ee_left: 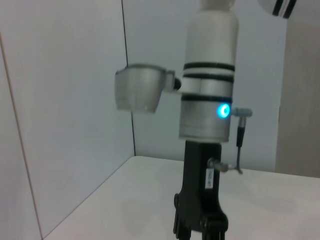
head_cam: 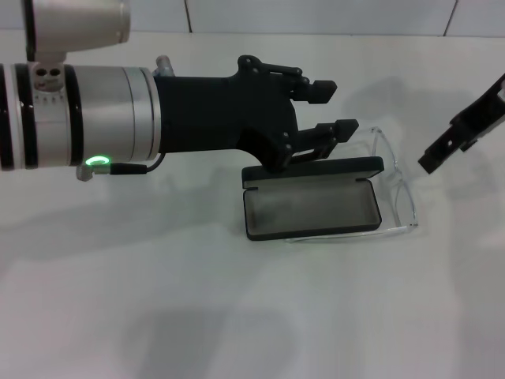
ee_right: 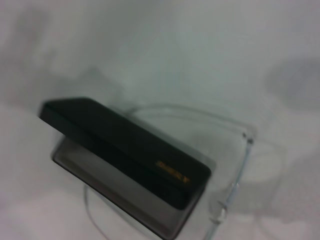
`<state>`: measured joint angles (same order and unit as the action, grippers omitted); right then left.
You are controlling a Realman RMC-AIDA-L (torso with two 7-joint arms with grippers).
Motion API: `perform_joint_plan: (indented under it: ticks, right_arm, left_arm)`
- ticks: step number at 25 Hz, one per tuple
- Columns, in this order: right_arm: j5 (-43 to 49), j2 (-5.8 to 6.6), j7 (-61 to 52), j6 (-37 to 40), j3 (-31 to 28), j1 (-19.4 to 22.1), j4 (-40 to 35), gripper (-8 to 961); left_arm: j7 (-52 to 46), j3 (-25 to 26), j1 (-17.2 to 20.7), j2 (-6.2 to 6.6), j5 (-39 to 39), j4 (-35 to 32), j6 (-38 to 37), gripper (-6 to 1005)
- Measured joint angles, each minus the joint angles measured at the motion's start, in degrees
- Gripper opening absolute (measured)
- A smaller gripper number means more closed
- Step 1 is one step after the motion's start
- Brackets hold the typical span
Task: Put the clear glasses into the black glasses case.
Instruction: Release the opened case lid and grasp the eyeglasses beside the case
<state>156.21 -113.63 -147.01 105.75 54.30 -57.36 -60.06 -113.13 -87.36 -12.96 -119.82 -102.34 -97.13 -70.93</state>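
left tool (head_cam: pixel 330 110) part open over case (head_cam: pixel 312 207) lid | right tool (head_cam: pixel 461 130) beside case, grip unclear | risk: I bump lid shut, glasses (head_cam: pixel 398 185) shoved off worktop (head_cam: pixel 158 300)

Bright, even overhead light, no hard glare. Soft diffuse shadows on the white table (head_cam: pixel 118 300), darkest beneath the left arm (head_cam: pixel 87 118). Both wrist views soft-focus; the black glasses case (ee_right: pixel 125 150) is blurred, its edges smeared.
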Motion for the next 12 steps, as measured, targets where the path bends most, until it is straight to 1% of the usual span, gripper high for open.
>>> perform_joint_plan:
  ticks: [1, 4, 7, 12]
  right_arm:
    - [1.89, -0.35, 0.03, -0.93, 0.05, -0.97, 1.99, 730]
    - [4.77, -1.13, 0.23, -3.20, 1.24, -2.15, 5.36, 725]
    - [5.23, -1.60, 0.30, -5.46, 3.58, -2.47, 6.79, 720]
    - [3.87, -1.76, 0.39, -8.94, 4.37, -2.88, 8.66, 630]
  left_arm:
    - [0.00, 0.00, -0.04, 0.00, 0.02, 0.00, 0.00, 448]
    - [0.02, -0.13, -0.15, -0.02, 0.07, 0.01, 0.00, 447]
    - [0.03, -0.21, -0.14, -0.03, 0.10, 0.01, 0.00, 447]
    - [0.05, -0.28, 0.00, -0.02, 0.12, 0.01, 0.00, 447]
